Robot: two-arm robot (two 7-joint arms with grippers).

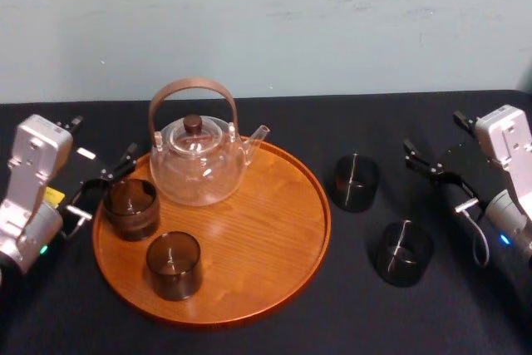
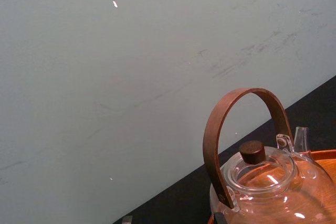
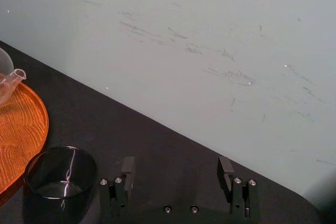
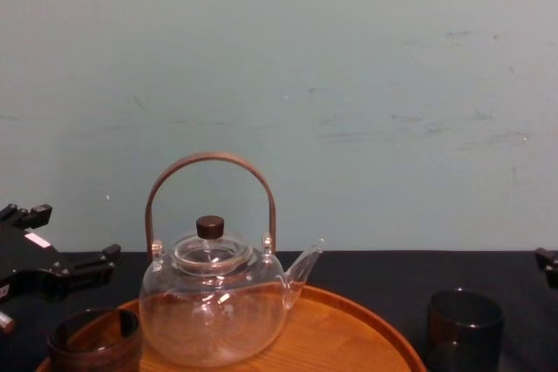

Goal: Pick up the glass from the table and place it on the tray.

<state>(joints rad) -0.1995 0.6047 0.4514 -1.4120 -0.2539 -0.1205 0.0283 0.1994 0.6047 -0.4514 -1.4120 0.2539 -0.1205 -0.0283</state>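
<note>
Two dark glasses stand on the black table (image 1: 332, 305), right of the tray: a farther glass (image 1: 356, 182) (image 3: 60, 179) (image 4: 464, 324) and a nearer glass (image 1: 402, 253). My right gripper (image 1: 440, 182) (image 3: 176, 169) hovers open just right of the farther one, holding nothing. The round wooden tray (image 1: 274, 239) (image 4: 349, 337) carries a glass teapot (image 1: 198, 160) (image 2: 268, 182) (image 4: 214, 302) and two more dark glasses (image 1: 130, 208) (image 1: 174, 264). My left gripper (image 1: 101, 190) (image 4: 65, 246) sits open at the tray's left rim, beside the farther of those glasses and apart from it.
A pale wall (image 4: 349, 84) rises right behind the table's back edge. The teapot's tall brown handle (image 1: 193, 89) arches over the tray's back left. Bare black table lies between the tray and the two loose glasses.
</note>
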